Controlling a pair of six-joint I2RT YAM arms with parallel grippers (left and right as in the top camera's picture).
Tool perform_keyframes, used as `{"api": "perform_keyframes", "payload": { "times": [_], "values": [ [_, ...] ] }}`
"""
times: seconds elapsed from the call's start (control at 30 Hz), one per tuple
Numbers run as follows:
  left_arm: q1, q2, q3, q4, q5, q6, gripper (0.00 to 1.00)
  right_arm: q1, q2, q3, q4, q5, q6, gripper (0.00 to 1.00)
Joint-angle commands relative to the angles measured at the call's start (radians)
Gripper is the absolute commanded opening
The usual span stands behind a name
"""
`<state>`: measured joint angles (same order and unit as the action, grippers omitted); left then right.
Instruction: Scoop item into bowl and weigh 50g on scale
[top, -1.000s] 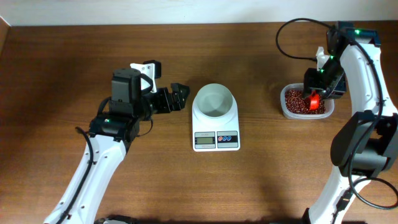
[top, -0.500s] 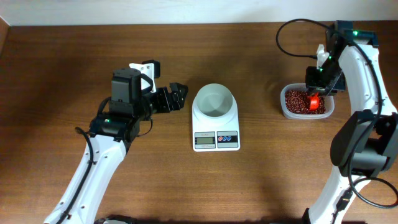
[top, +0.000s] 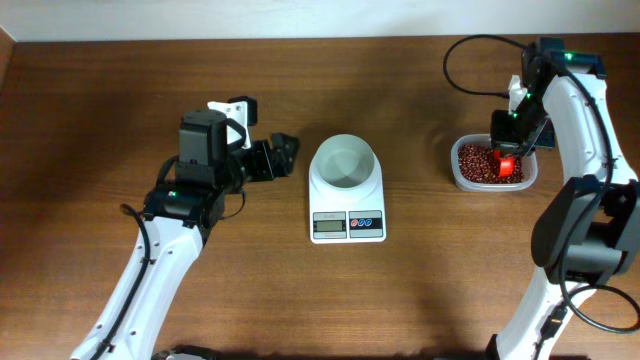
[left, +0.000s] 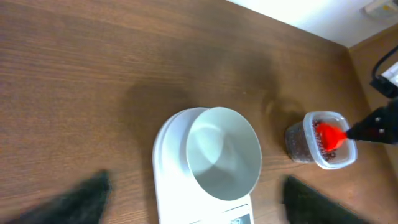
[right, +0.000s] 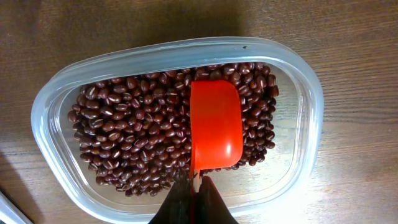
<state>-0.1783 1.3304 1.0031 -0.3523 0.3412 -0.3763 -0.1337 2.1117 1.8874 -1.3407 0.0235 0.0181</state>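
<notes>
The beans lie in a clear tub, which stands on the counter well to the right of the scale. A red scoop rests on them, toward the side away from the scale. Its cup lies on its side, opening toward the scale, and, as far as we can see, has no beans in it. Our right pincer is closed tight on the scoop's thin handle. The bowl sits on the scale, empty. Our left pincer hovers just left of the scale, its fingers spread wide and holding nothing.

We judge the step in hand to be filling the scoop. To do it well, we tip the cup's front edge down into the beans and push through where they lie deepest. We then level the cup before lifting, so that nothing rolls off. A modest load is wiser than a heaped one, since the carry to the scale is long and small loads let us creep up on 50g. The tub looks light and may slide under the push, so we keep the stroke shallow. The scale's display is too small for us to read.
</notes>
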Motion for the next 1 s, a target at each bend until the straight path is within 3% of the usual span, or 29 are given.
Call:
{"api": "perform_keyframes", "payload": {
  "times": [0.0, 0.03, 0.2, 0.27, 0.43, 0.5, 0.63, 0.77, 0.97],
  "values": [
    [-0.002, -0.011, 0.004, -0.002, -0.035, 0.035, 0.12, 0.009, -0.008, -0.008, 0.005, 0.023, -0.003, 0.04],
    [-0.002, -0.011, 0.011, -0.010, -0.035, 0.035, 0.00, 0.009, -0.008, -0.008, 0.008, 0.023, -0.003, 0.04],
    [-0.032, -0.010, 0.216, -0.306, -0.080, 0.175, 0.00, 0.009, -0.008, -0.008, 0.008, 0.023, -0.003, 0.04],
    [-0.092, -0.008, 0.224, -0.358, -0.084, 0.218, 0.00, 0.009, -0.008, -0.008, 0.008, 0.023, -0.003, 0.04],
    [-0.327, 0.110, 0.209, -0.359, -0.166, 0.223, 0.00, 0.009, -0.008, -0.008, 0.011, 0.023, -0.003, 0.04],
    [-0.401, 0.162, 0.209, -0.359, -0.177, 0.275, 0.00, 0.009, -0.008, -0.008, 0.011, 0.023, -0.003, 0.04],
    [-0.548, 0.267, 0.208, -0.320, -0.341, 0.354, 0.00, 0.009, -0.008, -0.008, 0.012, 0.023, -0.003, 0.04],
    [-0.628, 0.376, 0.208, -0.216, -0.350, 0.432, 0.00, 0.009, -0.008, -0.008, 0.014, 0.023, -0.003, 0.04],
    [-0.640, 0.515, 0.208, -0.197, -0.368, 0.498, 0.00, 0.009, -0.008, -0.008, 0.014, 0.023, -0.003, 0.04]
  ]
}}
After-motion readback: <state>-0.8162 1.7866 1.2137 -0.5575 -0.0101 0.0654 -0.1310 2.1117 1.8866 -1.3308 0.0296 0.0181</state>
